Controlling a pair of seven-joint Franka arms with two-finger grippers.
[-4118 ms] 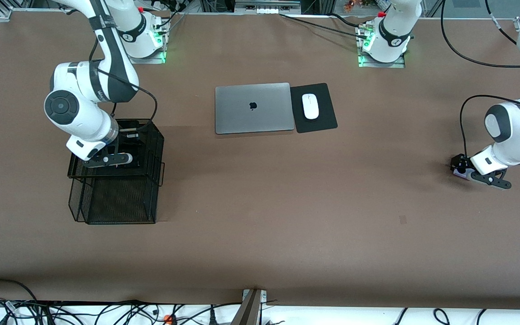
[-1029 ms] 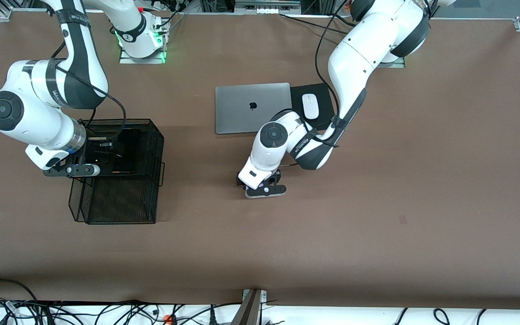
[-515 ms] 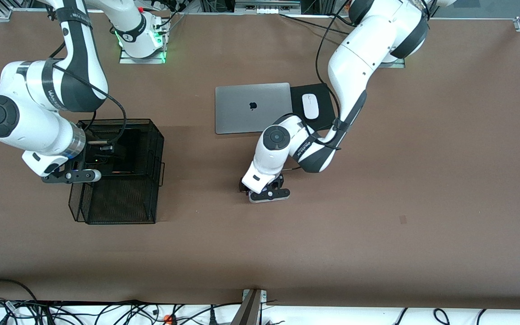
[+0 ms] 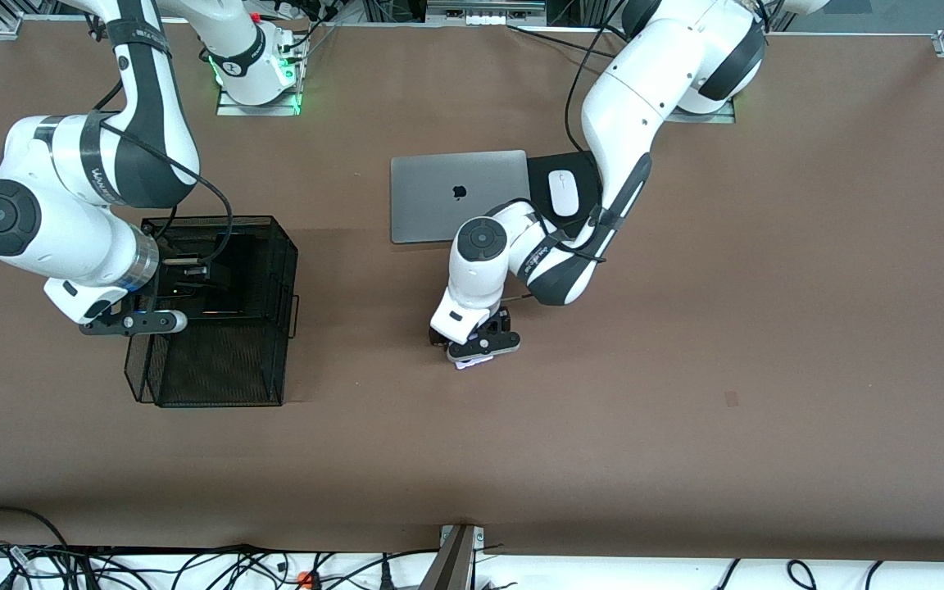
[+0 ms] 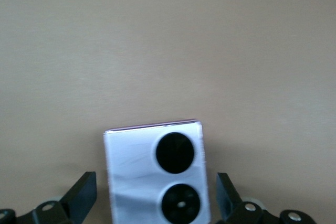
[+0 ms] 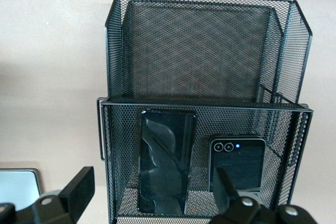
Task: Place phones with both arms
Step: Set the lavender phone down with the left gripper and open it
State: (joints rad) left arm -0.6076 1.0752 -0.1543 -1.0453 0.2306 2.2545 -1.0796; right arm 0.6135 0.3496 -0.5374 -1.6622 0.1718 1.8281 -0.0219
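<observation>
Now the left gripper (image 5: 152,211) stands low over the bare table (image 4: 685,344), nearer to the front camera than the laptop (image 4: 456,197). Its fingers (image 5: 81,200) are spread wide, and the lilac phone (image 5: 157,174) lies flat between them, camera side up, with a clear gap on each side. So the phone is released, not grasped; it rests on the table directly under the gripper. I judge it is put in the middle of the table so that the other arm can reach it, but this is only a guess.

Farther up from this gripper lie the laptop and, beside it, the mouse (image 4: 563,192) on its dark pad (image 4: 583,221); they are no part of the task.

The right gripper (image 6: 149,208) hovers over the edge of the mesh rack (image 6: 205,40), toward the right arm's end of the table. Its fingers (image 6: 79,190) are also spread and hold nothing. Just under it, in the upper tray of the rack, the long phone (image 6: 165,161) and the folded phone (image 6: 236,163) lie side by side, apart from each other. They look already placed. The lower tray, which sticks out toward the front camera, seems without a phone; probably the lilac phone must go into the rack next.
</observation>
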